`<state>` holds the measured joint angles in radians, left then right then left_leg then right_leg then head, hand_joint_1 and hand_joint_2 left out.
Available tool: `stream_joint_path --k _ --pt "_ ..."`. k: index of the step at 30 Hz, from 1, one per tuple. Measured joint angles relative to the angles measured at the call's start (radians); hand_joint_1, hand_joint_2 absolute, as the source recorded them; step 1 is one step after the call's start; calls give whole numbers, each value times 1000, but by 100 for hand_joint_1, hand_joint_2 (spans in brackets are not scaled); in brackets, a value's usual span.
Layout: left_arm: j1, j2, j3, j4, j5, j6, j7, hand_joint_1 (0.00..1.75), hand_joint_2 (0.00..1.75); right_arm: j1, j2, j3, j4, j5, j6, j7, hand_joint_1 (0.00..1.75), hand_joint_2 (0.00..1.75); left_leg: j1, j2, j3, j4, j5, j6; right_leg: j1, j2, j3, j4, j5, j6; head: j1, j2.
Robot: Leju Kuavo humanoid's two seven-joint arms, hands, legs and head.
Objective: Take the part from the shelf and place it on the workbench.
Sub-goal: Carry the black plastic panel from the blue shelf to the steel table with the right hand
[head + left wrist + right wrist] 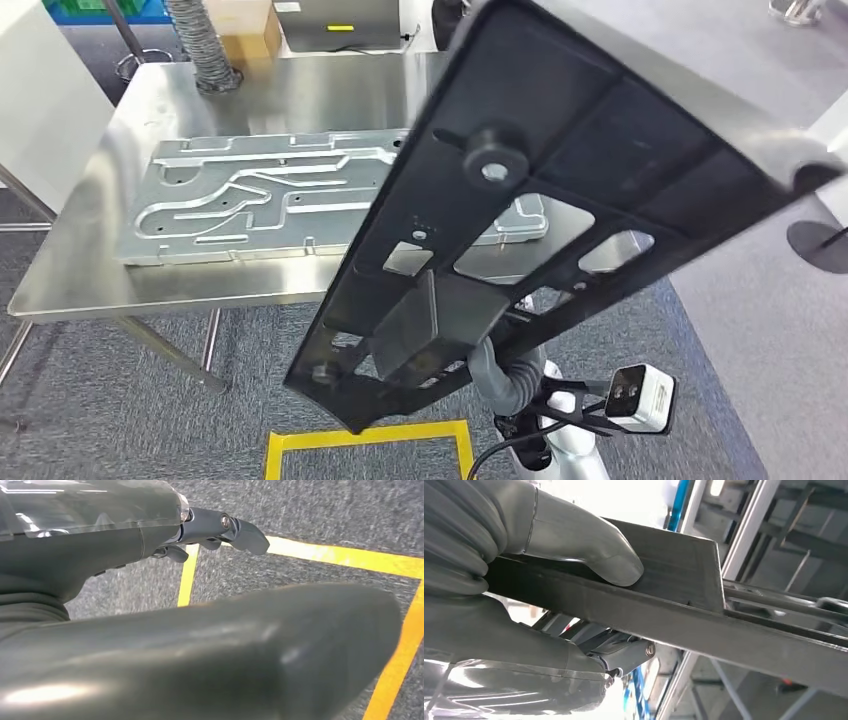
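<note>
A long black part [560,200] with cut-outs and a round boss hangs tilted close in front of me, above the near right corner of the steel workbench [300,90]. My right hand [499,605] grips its edge from below, the thumb [589,550] pressed on one face of the black part [724,630] and the fingers on the other. In the head view the part hides that hand; only the grey thumb and its ribbed base show under it. My left hand [100,545] hangs over the carpet with nothing in it and its fingers [235,530] stretched out.
A large machined silver plate [270,195] lies across the workbench's middle. A corrugated hose [200,40], a cardboard box [245,30] and a grey device [340,25] stand at the back. Yellow tape [370,440] marks the carpet at my feet. A round stand base [815,245] sits at the right.
</note>
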<state>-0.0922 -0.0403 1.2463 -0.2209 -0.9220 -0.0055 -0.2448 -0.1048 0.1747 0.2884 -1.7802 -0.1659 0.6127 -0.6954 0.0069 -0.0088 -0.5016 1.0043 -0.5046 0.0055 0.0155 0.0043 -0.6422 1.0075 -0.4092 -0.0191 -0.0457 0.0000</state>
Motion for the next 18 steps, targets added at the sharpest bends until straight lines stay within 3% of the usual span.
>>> stream_joint_path --k 3,4,7,8,9,11,13,14,18 --pt "-4 2 0 0 -1 2 1 0 0 -3 4 -3 -2 0 -1 0 175 175 3 2 -4 38 -13 -16 -8 1 31 -16 -2 -14 0 0" --pt "-6 3 0 0 -1 3 1 0 0 -5 6 -4 -2 0 -2 0 175 175 4 3 -28 84 -28 -21 -10 0 42 -19 -6 -17 0 0" --pt "-4 4 0 0 -1 4 3 0 0 -7 8 -5 -2 -2 -4 0 175 175 7 3 -142 257 -98 -31 -10 1 63 -20 -26 -22 -1 0" --pt "-2 4 0 0 -1 5 3 0 0 -6 8 -5 -2 -2 -5 0 175 175 8 3 -165 274 -105 -32 -10 2 73 -19 -35 -21 0 0" --pt "-1 4 0 0 -1 6 4 0 0 -6 8 -5 -2 -3 -6 0 175 175 8 3 -172 256 -91 -32 -11 3 84 -19 -43 -19 0 0" --pt "0 6 0 0 0 8 5 0 0 -6 8 -5 -2 -4 -6 0 175 175 8 4 -143 136 1 -27 -11 3 108 -18 -63 -13 0 0" --pt "0 6 0 0 1 12 8 0 0 -7 8 -6 -2 -6 -8 0 175 175 5 5 -114 35 65 -18 -9 5 123 -13 -81 -4 0 0" --pt "1 6 0 0 1 14 10 0 0 -7 8 -6 -2 -7 -10 0 175 175 3 5 -110 15 77 -12 -8 5 127 -10 -87 3 0 0" --pt "1 6 1 0 4 25 16 0 0 -9 8 -12 -13 -12 -12 0 175 175 4 3 -92 7 76 12 -9 5 121 28 -105 26 0 0"
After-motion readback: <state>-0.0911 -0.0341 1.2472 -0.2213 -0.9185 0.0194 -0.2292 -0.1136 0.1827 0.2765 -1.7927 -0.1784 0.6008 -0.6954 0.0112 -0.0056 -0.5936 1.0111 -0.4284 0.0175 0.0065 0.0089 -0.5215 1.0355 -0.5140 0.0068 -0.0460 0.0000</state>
